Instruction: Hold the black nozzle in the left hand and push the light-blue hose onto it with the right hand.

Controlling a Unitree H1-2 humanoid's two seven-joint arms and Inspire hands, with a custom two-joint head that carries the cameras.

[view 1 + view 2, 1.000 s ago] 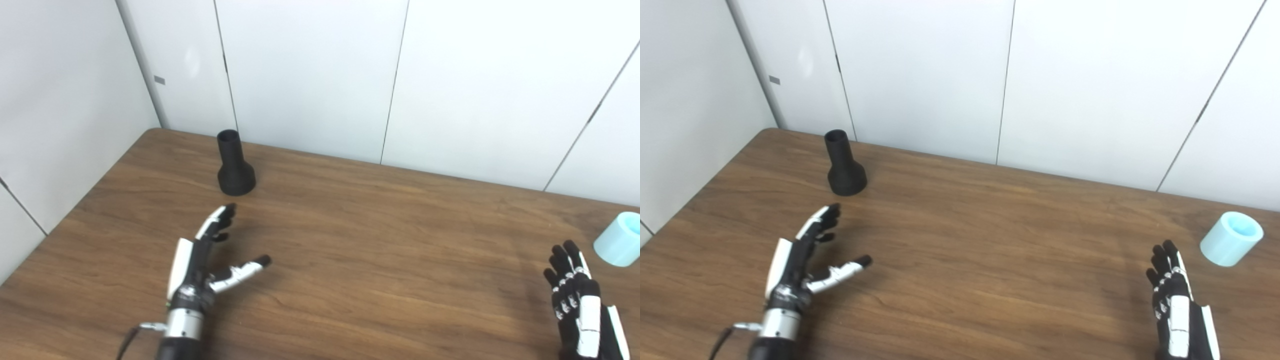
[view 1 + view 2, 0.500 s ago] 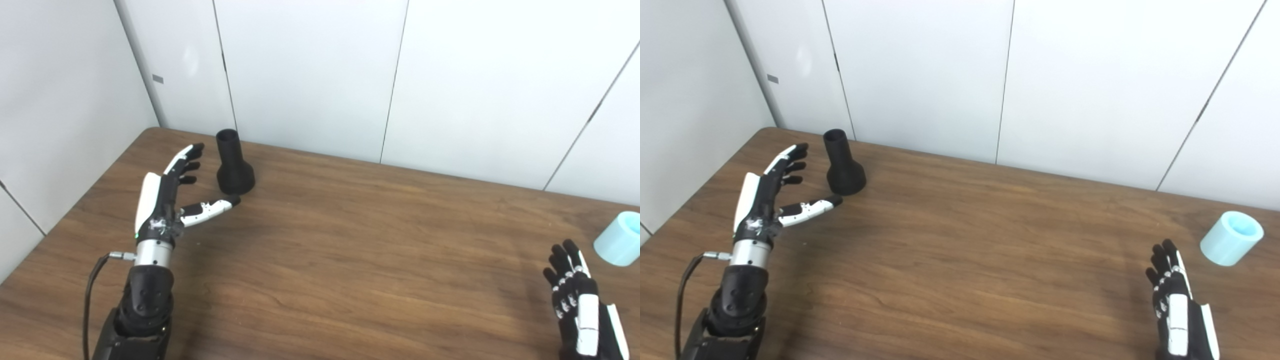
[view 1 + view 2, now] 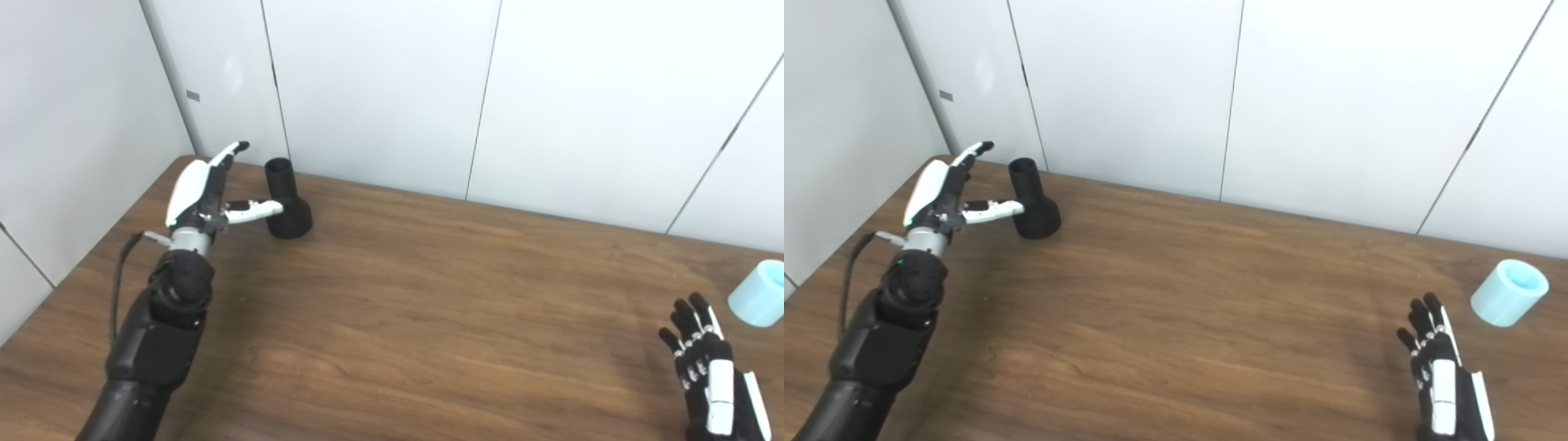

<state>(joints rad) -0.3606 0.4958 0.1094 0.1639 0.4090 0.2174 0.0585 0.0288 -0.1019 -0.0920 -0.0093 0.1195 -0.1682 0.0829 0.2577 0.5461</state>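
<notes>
The left hand [image 3: 205, 190] is now up beside the black nozzle [image 3: 285, 202], having travelled forward from well short of it. Its thumb now reaches across to the nozzle's neck, fingers spread behind.

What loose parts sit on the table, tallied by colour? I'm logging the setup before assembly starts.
Black: 1, the nozzle, standing upright.
Light blue: 1, the hose piece, near the table's right edge.
Total: 2
</notes>
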